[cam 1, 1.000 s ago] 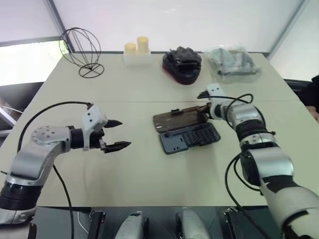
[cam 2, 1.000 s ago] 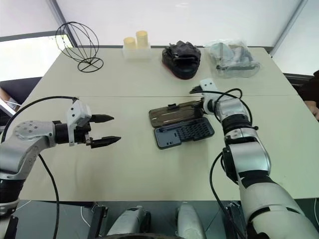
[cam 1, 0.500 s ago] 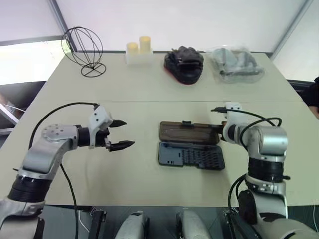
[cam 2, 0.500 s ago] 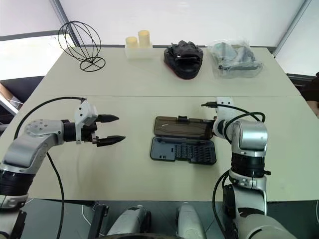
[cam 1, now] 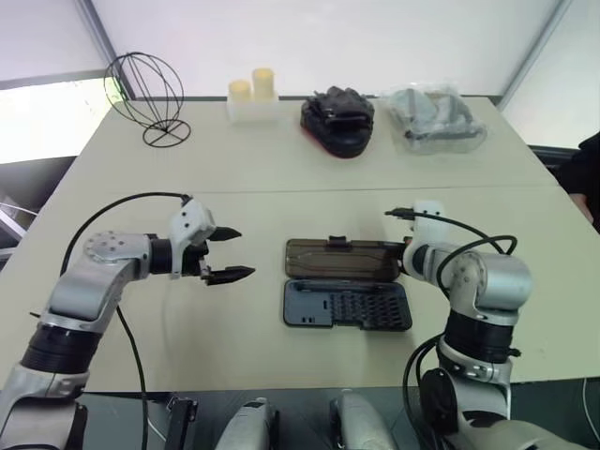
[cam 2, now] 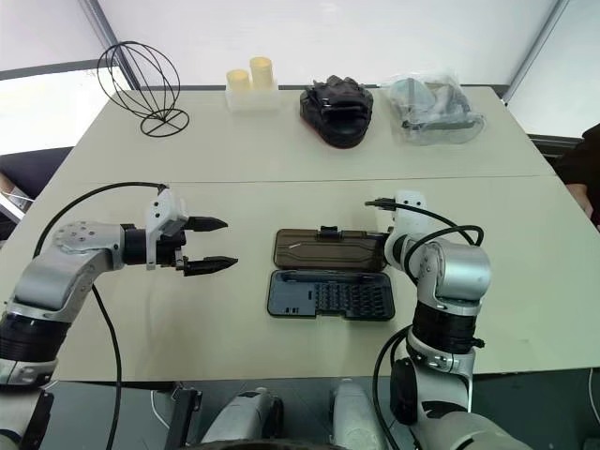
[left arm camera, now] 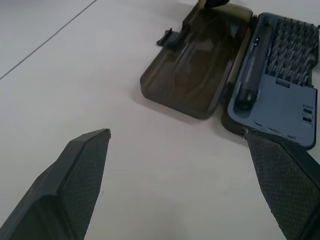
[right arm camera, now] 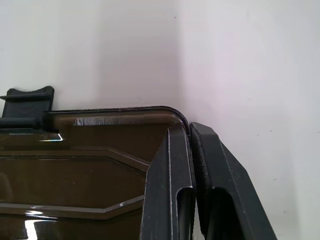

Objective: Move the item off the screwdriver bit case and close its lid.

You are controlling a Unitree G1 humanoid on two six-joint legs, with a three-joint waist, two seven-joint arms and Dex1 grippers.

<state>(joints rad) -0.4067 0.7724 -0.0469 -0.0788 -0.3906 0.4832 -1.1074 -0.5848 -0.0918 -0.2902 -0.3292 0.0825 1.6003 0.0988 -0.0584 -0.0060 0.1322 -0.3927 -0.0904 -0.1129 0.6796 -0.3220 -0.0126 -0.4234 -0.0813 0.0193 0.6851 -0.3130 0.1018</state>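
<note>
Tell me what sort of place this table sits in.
Probably a lab or test room staged for tabletop trials: a plain beige table set against blank white walls, holding unrelated props like a wire sphere, two candles and an open screwdriver bit case.

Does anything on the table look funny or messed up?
Nothing is spilled or broken. The screwdriver bit case lies wide open, its brown lid flopped flat on the table beside it. The shut right claw rests at the lid's corner.

Bright, even daylight; soft shadows
</note>
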